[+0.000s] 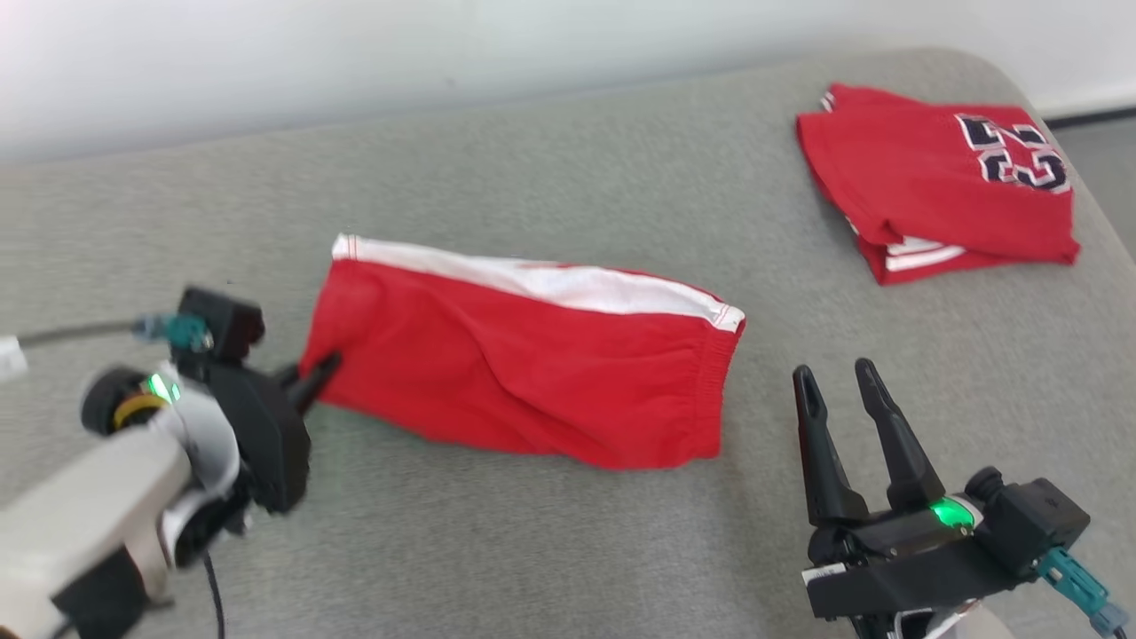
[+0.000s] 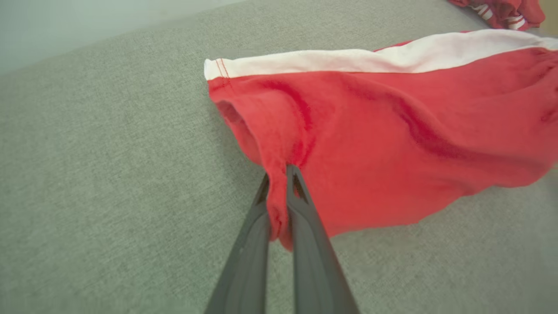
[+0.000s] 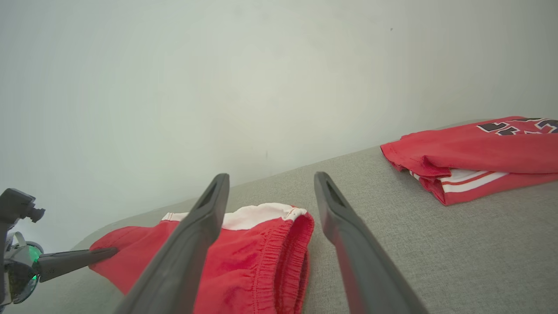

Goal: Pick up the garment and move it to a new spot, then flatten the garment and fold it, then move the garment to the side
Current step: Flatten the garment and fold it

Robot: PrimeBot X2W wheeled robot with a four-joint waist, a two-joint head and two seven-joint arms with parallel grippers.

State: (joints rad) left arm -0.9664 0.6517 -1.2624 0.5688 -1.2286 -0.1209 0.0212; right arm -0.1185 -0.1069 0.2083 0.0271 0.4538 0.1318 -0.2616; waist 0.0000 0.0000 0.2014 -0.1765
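The left gripper (image 1: 327, 366) pinches the hem edge of the red cotton shorts with a white stripe (image 1: 532, 373), mid grey fabric surface (image 1: 532, 550). The right gripper (image 1: 839, 382) gapes near the waistband. A folded red jersey (image 1: 932, 177) lies well apart.

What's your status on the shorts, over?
Left gripper shut on shorts at the leg hem. Right gripper open, off the cloth, near the waistband. Folded red garment far right, well apart.
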